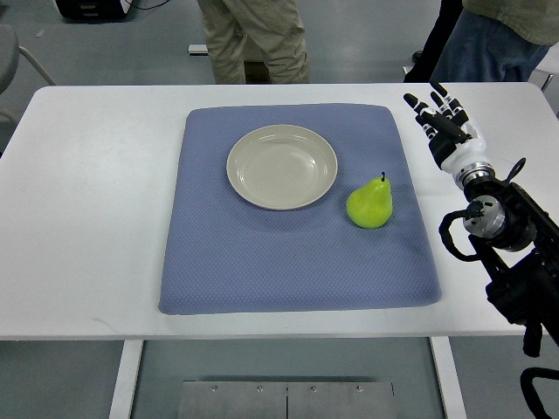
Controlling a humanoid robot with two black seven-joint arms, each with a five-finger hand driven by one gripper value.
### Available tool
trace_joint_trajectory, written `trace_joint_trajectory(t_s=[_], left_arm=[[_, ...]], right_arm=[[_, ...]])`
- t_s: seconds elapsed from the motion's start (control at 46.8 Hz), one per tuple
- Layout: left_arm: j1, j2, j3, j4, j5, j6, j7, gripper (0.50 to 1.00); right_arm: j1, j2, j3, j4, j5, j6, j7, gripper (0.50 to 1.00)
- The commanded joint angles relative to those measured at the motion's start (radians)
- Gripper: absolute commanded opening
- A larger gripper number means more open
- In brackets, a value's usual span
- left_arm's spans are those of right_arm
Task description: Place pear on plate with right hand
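My right robot hand [441,118]: empty, fingers spread, beside the mat.
Risk: pear [370,205] could roll if nudged, missing the plate [281,167].

I stand in a robotics lab or test room: a plain white table [87,201] on a smooth grey floor [131,44], two people's legs [258,39] standing just beyond it, watching my setup.
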Motion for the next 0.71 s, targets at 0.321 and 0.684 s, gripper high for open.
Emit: trace_joint_trajectory(t_s=[0.321, 0.684], left_arm=[[-0.004, 0.000, 0.000, 0.000, 0.000, 0.000, 0.000, 1.000], [-0.003, 0.000, 0.000, 0.000, 0.000, 0.000, 0.000, 1.000]], right_arm=[[0.002, 0.001, 0.000, 0.000, 0.001, 0.002, 0.000, 1.000], [0.005, -0.004, -0.003, 0.000, 0.001, 0.003, 0.002, 1.000]])
